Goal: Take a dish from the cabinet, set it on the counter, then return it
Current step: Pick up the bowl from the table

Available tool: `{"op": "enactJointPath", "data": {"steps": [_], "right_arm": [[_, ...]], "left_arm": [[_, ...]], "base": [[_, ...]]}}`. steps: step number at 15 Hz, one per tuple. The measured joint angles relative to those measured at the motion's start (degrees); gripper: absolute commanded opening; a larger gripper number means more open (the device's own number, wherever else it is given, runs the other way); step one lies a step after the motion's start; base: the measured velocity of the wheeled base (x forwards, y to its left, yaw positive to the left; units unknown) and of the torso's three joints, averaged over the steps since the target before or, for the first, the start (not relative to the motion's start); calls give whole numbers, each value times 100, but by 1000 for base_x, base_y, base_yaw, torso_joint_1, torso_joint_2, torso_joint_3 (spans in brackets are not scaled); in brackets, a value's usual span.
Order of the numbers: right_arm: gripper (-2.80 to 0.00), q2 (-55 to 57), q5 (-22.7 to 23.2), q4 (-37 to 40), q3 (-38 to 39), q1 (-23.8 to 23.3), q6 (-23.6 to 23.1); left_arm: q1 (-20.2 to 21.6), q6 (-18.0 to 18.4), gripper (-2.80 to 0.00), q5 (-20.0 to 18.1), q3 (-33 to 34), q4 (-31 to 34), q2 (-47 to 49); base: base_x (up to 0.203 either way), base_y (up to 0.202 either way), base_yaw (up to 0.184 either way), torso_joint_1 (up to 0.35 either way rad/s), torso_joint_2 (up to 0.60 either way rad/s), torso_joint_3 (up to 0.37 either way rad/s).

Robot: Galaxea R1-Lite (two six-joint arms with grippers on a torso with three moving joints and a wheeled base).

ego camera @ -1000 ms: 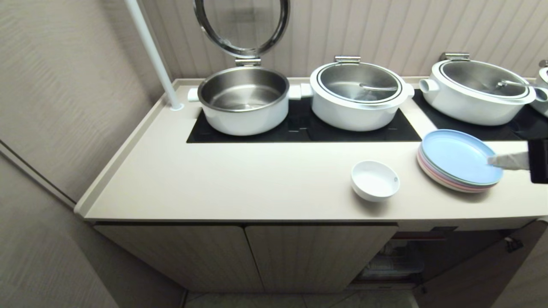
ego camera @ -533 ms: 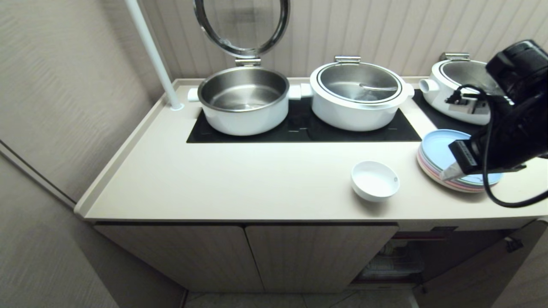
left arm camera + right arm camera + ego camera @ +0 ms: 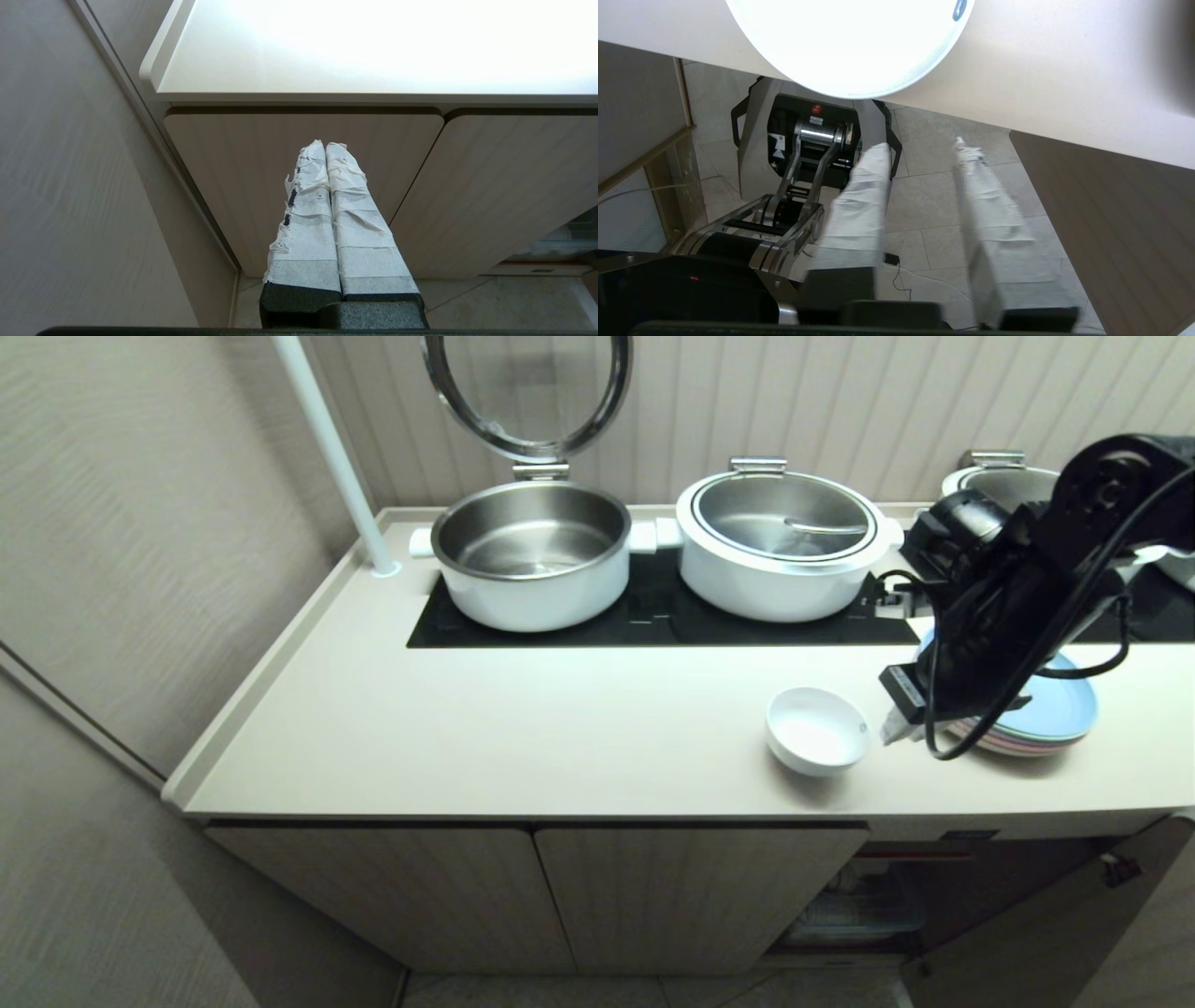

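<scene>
Beside the white bowl (image 3: 818, 730) on the counter (image 3: 523, 737), my right gripper (image 3: 898, 728) hangs open and empty; left gripper (image 3: 327, 154) is pressed closed.

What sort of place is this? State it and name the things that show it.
Probably a buffet or catering serving station: lidded white warming pots on inset black cooktop panels, a stack of pastel plates on the counter, storage cabinet below.

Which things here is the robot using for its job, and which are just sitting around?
For the job: small white bowl, cream countertop, beige ribbed cabinet, right gripper.
Just sitting: stack of pastel plates, open steel pot, lidded white pot.
</scene>
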Motion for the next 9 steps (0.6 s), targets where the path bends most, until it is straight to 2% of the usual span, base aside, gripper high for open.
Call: {"op": "enactJointPath", "data": {"steps": [9], "right_arm": [[0, 263, -20, -207, -19, 11, 230]], "left_arm": [[0, 0, -280, 2, 0, 0, 0]], "base": [[0, 0, 0, 0, 0, 0]]}}
